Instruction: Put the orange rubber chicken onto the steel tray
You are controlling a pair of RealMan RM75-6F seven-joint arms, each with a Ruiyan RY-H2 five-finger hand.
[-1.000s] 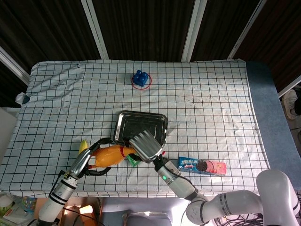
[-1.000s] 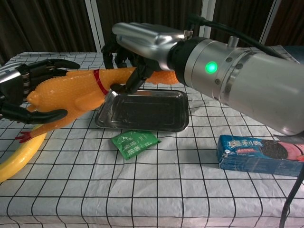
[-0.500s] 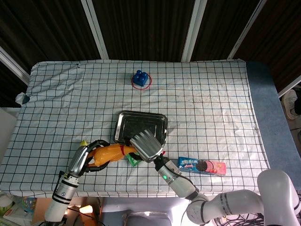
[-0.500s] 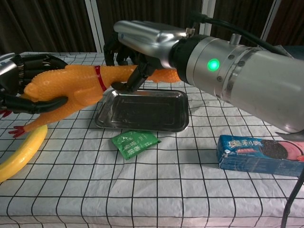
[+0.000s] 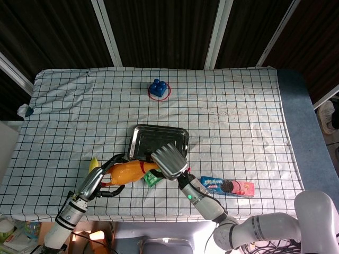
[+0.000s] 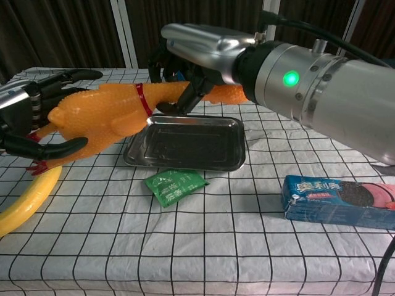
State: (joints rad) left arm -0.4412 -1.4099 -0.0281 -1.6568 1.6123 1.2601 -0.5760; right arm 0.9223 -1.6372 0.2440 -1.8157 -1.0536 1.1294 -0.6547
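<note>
The orange rubber chicken (image 5: 127, 172) (image 6: 99, 114), with a red band on its neck, hangs in the air above the table's front left. My left hand (image 5: 98, 180) (image 6: 24, 117) is open around its fat body at the left. My right hand (image 5: 169, 161) (image 6: 191, 55) holds its neck from above, and the head sticks out behind the fingers. The steel tray (image 5: 153, 138) (image 6: 191, 145) lies flat, with nothing on it, just right of the chicken's body. The neck and head reach over its near left rim.
A yellow banana (image 5: 94, 163) (image 6: 24, 197) lies below my left hand. A green packet (image 5: 151, 180) (image 6: 174, 185) sits in front of the tray. A blue biscuit pack (image 5: 228, 186) (image 6: 336, 194) lies front right. A blue block (image 5: 158, 88) stands far back.
My right hand has carried the chicken slightly to the right, so its neck and head now reach slightly further over the tray's left rim.
</note>
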